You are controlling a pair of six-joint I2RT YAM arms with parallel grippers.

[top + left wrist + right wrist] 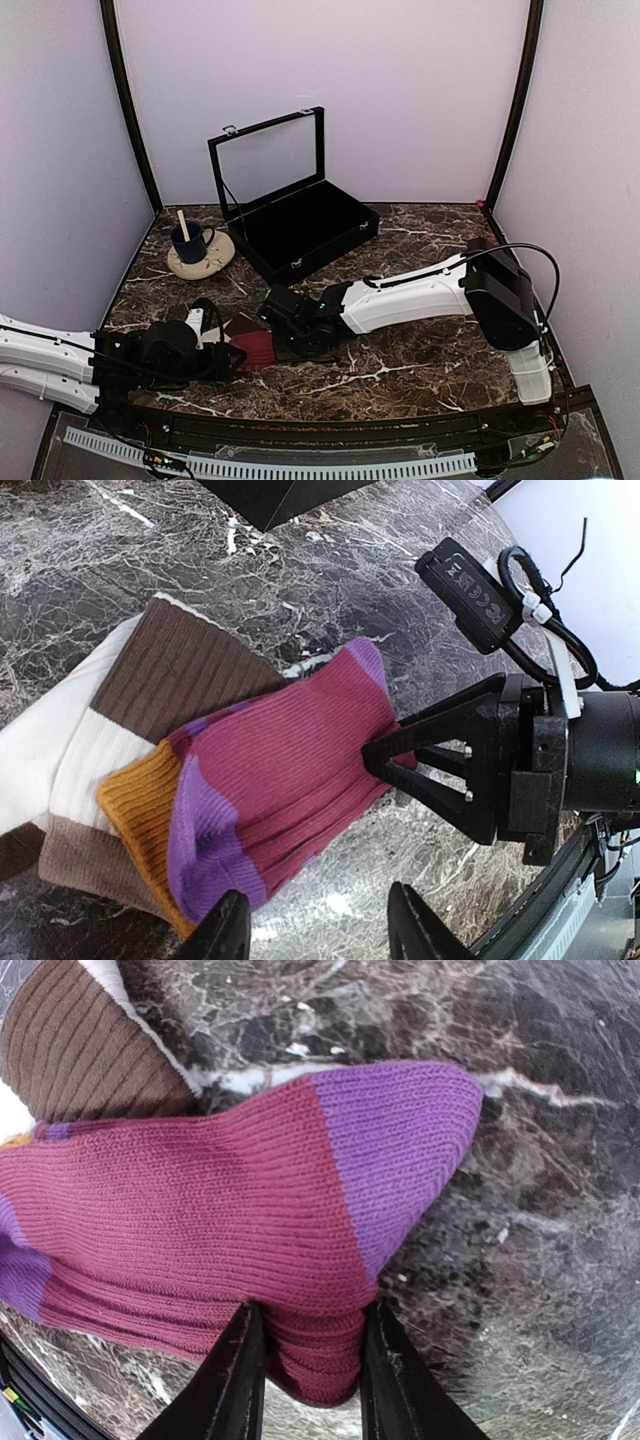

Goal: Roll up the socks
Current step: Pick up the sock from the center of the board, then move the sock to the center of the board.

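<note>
Right arm is stretched low across table (420, 370); right gripper (310, 1322) is pinched on magenta sock (200, 1210). Left gripper (318, 898) is held low at the sock's cuff end, jaws parted, nothing gripped.

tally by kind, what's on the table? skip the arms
Socks: 2 (pink sock, cream sock)
Case: 1
Cup: 1
Saucer: 1
Stick in cup: 1
Total: 6

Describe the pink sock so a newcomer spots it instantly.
On the marble table, near its front edge and in front of the open black case, the magenta sock lies on top of a cream-and-brown sock. Only it has a purple toe and heel and an orange cuff.
</note>
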